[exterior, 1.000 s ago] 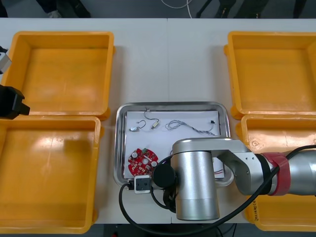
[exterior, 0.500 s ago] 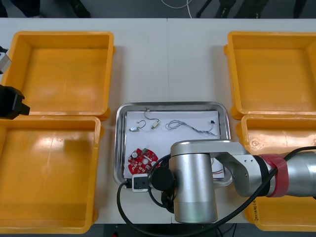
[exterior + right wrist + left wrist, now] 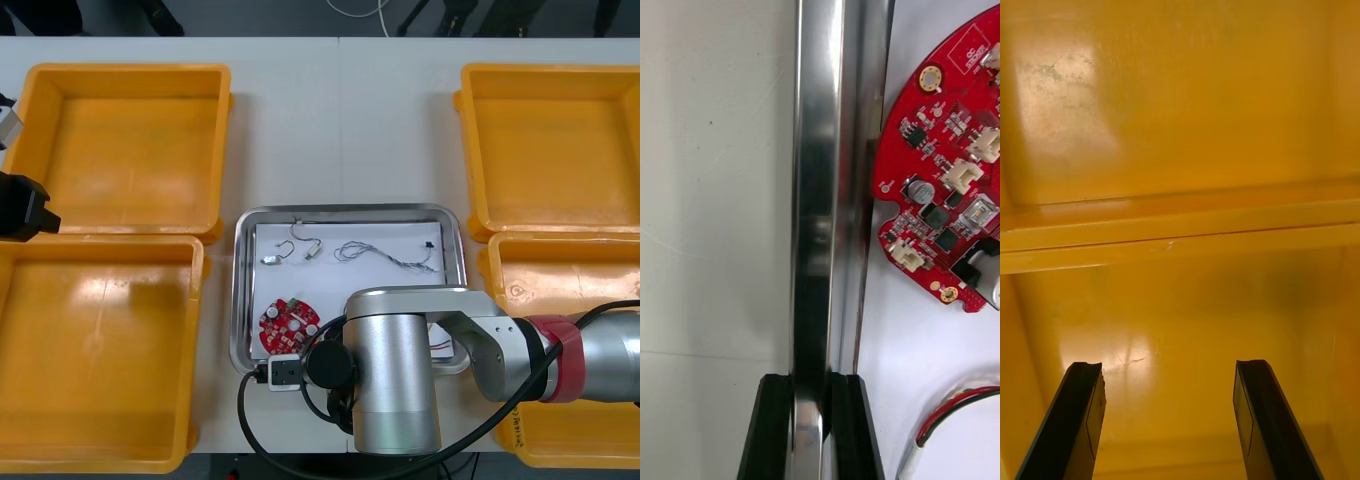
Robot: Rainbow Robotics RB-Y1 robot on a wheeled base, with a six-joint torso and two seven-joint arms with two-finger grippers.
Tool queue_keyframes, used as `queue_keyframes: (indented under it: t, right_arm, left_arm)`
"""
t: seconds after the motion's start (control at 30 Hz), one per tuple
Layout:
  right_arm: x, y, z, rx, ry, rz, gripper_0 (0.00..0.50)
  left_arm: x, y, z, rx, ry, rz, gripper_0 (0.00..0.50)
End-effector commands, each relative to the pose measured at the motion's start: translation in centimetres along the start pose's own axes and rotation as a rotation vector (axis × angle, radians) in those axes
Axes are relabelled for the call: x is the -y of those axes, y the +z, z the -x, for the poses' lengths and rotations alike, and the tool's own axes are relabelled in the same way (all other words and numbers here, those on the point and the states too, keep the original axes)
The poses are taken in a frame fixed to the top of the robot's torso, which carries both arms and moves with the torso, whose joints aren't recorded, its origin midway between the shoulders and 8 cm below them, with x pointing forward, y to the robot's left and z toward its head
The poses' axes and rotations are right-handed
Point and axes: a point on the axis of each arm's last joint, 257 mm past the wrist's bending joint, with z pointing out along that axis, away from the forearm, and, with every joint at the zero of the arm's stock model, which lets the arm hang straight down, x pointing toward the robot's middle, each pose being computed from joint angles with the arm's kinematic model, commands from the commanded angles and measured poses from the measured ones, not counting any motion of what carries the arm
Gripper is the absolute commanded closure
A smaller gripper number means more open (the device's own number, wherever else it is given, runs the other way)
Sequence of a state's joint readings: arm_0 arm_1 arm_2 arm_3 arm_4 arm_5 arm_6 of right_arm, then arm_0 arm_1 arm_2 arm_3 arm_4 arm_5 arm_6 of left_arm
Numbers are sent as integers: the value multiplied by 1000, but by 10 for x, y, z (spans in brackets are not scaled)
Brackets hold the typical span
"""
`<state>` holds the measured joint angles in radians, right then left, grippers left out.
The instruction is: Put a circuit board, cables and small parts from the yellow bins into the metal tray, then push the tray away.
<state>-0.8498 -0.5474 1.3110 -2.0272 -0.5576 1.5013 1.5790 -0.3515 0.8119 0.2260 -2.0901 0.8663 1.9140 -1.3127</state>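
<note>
1. Right gripper (image 3: 811,384) at the near rim of the metal tray (image 3: 240,300), fingers (image 3: 773,420) closed on that rim, one outside over the worktop (image 3: 340,130), one inside.
2. Metal tray at the middle of the worktop's near edge, between the yellow bins (image 3: 125,150), white inside.
3. Round red circuit board (image 3: 288,326) flat in the tray's near-left corner, just beside the gripped rim; red and black cable (image 3: 940,421) close to the inner finger.
4. Small metal part (image 3: 271,261) and thin twisted cable (image 3: 388,254) along the tray's far edge.
5. Left gripper (image 3: 1171,412) idle at the worktop's left edge, fingers (image 3: 1084,420) wide apart and holding nothing, above the meeting walls of the two left bins.
</note>
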Motion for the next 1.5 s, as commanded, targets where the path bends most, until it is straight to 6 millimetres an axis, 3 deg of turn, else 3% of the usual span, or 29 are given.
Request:
queue_keyframes:
  t: [0.03,0.33,0.63,0.87,1.5]
  right_arm:
    - [-10,-1,12,26,37,10,500]
    - [7,-2,21,60,34,-53,500]
    - [45,-16,32,95,29,-145,500]
    - [64,-22,31,99,31,-189,500]
    - [128,-20,40,170,85,-279,500]
  left_arm:
    - [-17,-16,3,26,-91,46,0]
    - [-17,-16,3,26,-91,46,0]
    - [-17,-16,3,26,-91,46,0]
    - [-17,-16,3,26,-91,46,0]
    - [-17,-16,3,26,-91,46,0]
